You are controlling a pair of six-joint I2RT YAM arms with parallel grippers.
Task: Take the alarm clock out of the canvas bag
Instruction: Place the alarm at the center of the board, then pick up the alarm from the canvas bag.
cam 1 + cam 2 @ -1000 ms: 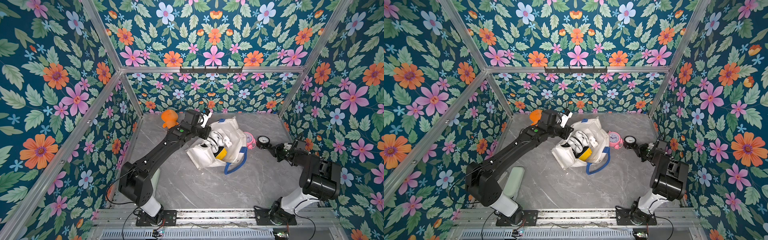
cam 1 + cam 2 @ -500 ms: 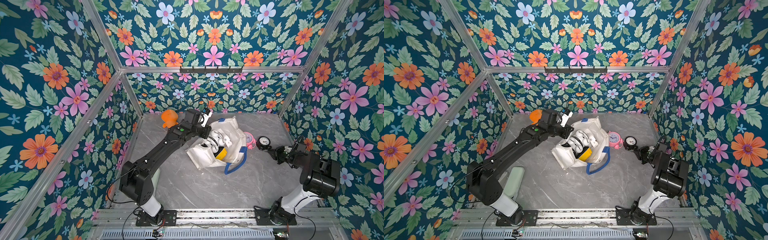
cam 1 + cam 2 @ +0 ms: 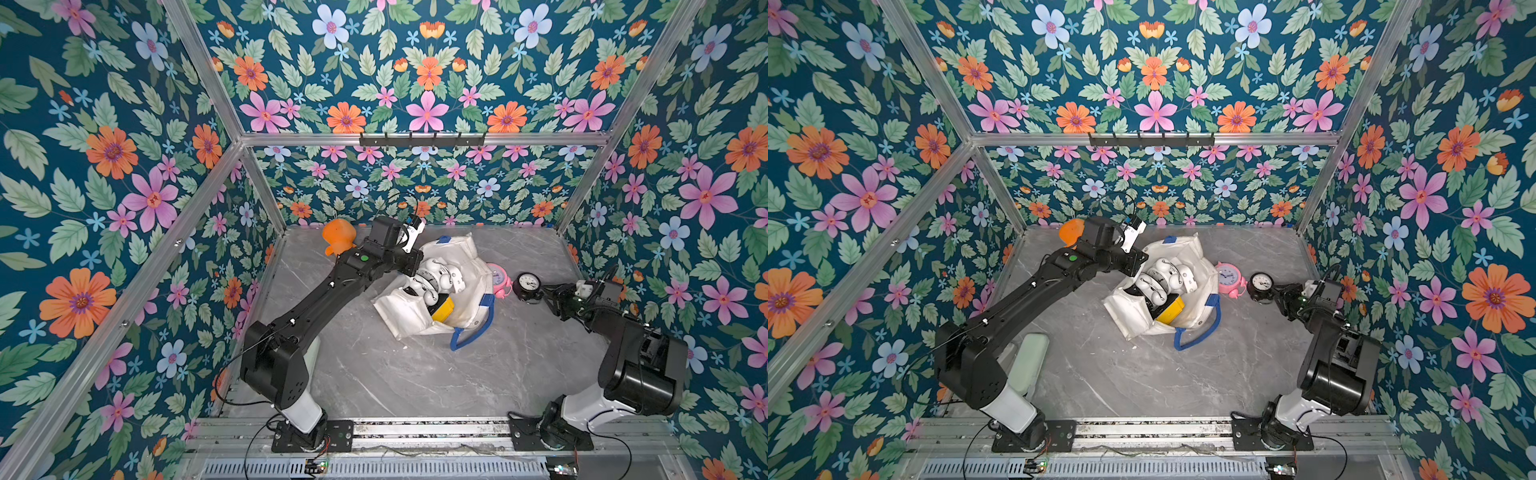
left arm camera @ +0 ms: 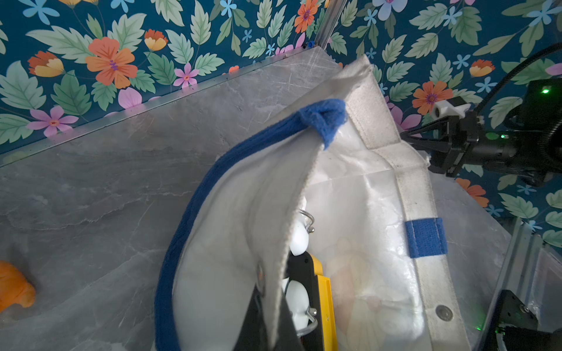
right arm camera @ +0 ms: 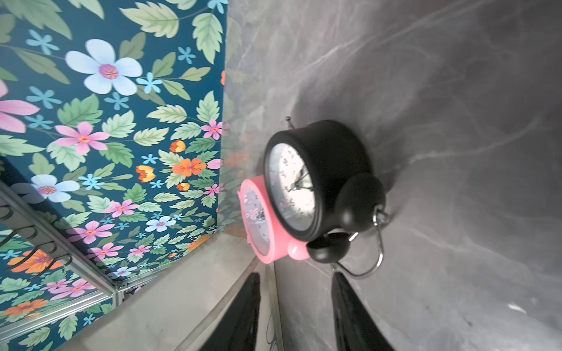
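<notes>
Right gripper first: its jaws stand apart with nothing between them, tips pointed at the black alarm clock but not touching it. That clock lies face up on the grey table, right of centre, outside the bag. Just left of it and a little farther back is a pink clock, close against the outer wall of the canvas bag.

The bag itself slumps mid-table, mouth gaping toward the near left. Over there the left gripper is pinched tight on the bag's rim fabric, lifting that edge and its blue handle so the mouth is held wide.

My read is that one removal is done, with the black clock down and free. There is more inside, though: white twin-bell clocks and a yellow-edged item show through the opening. If every clock must come out, the right arm needs further trips.
</notes>
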